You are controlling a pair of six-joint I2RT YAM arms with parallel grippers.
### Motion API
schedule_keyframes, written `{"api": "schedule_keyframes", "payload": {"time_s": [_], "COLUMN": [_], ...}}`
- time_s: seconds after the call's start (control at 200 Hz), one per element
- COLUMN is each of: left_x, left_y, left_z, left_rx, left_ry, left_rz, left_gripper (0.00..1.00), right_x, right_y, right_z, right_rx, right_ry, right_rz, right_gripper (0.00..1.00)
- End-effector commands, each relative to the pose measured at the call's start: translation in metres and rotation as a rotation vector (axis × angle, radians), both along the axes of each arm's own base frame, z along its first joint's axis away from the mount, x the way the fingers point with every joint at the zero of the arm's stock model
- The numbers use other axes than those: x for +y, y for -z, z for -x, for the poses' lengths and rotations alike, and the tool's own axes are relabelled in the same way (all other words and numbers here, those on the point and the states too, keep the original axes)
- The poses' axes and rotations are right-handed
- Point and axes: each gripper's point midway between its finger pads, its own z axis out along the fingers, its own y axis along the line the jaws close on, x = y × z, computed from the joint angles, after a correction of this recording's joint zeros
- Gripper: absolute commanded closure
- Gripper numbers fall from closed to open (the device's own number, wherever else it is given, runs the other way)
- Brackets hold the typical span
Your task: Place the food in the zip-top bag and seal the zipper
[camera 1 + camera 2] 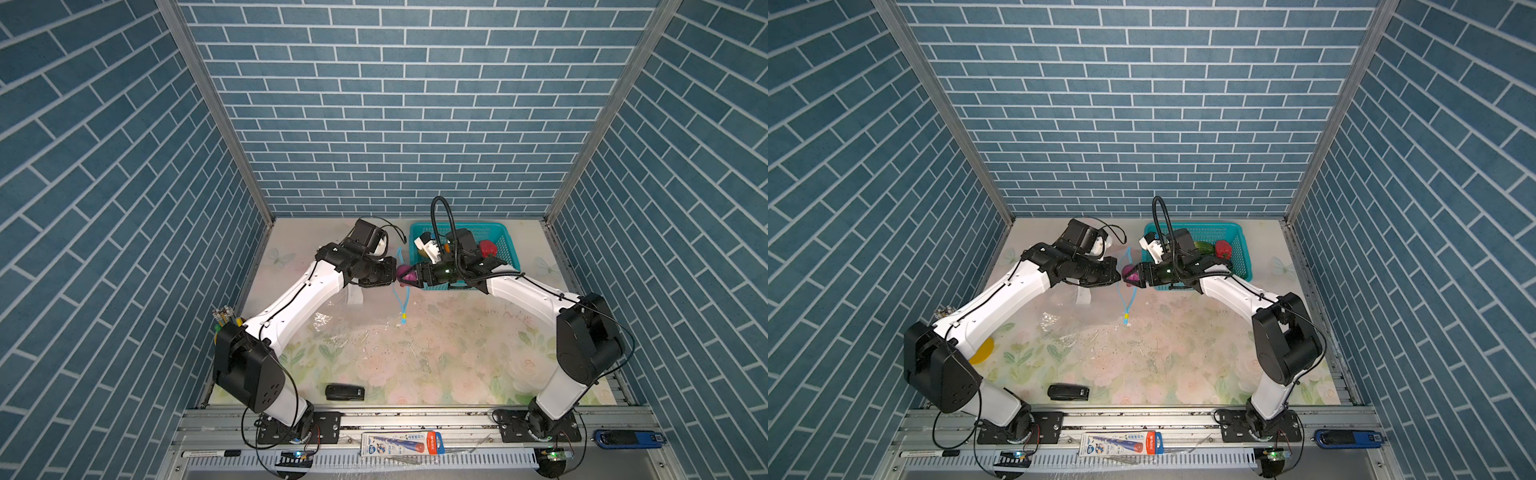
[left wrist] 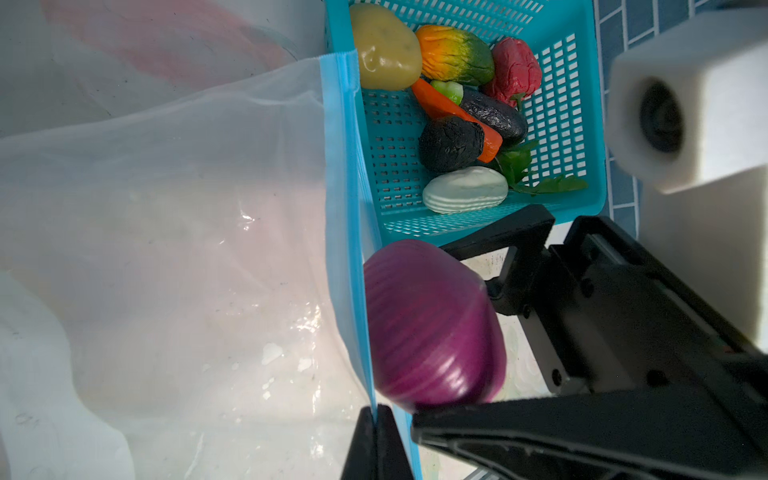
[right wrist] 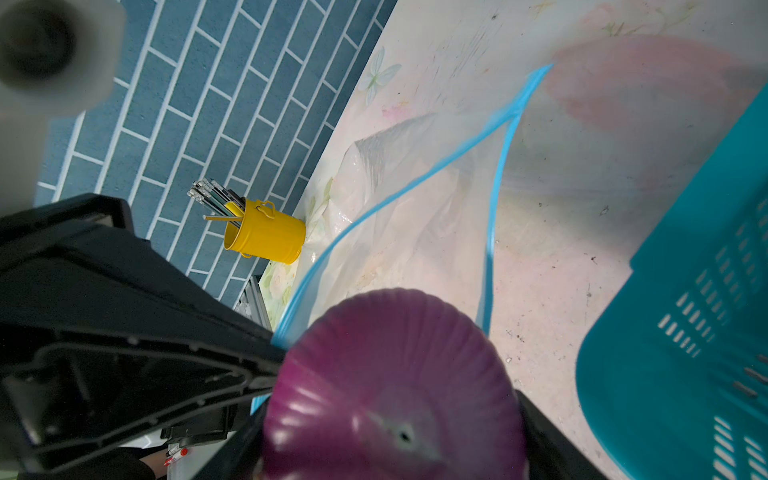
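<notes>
Spreading across the lower middle of both top views, a floral tabletop (image 1: pixel 436 365) carries a clear, crinkly zip-top bag (image 1: pixel 345 328) at the centre of the frame. A teal perforated basket (image 1: pixel 457 226) stands just right of centre, near the back wall. From the left, the left gripper (image 1: pixel 392 272) reaches to the centre with its fingers pressed together, pinching one lip of the light-blue zipper (image 1: pixel 405 299) and holding it up off the table. From the right, the right gripper (image 1: pixel 409 277) meets it, spread wide around a purple toy onion (image 1: pixel 404 272) held just beside the zipper, at the bag's open mouth. The right wrist view shows the two zipper strips parted. A yellowish slider tab (image 1: pixel 403 319) sits at the strip's lower end. The rest of the food lies in the basket: a yellow potato (image 2: pixel 386 50), a red pepper (image 2: pixel 515 70), a carrot (image 2: pixel 440 104) and a white piece (image 2: pixel 465 189).
</notes>
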Motion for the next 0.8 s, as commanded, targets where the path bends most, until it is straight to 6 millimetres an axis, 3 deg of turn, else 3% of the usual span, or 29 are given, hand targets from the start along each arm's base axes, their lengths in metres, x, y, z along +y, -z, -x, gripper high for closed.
{"api": "schedule_keyframes", "payload": {"time_s": [0.0,0.795], "left_x": [-0.004,-0.009], "left_y": [-0.020,-0.025], "left_z": [0.003,0.004], "left_rx": [-0.037,-0.045], "left_ry": [0.009,0.015], "left_rz": [0.042,0.084], "left_gripper": [1.00,1.00], "right_x": [0.003,0.003], "right_y": [0.008,0.026], "right_z": [0.005,0.005], "right_rx": [-0.012,0.013], "right_ry": [-0.043,-0.050], "right_rz": [0.005,0.045], "right_gripper": [0.64,0.60]}}
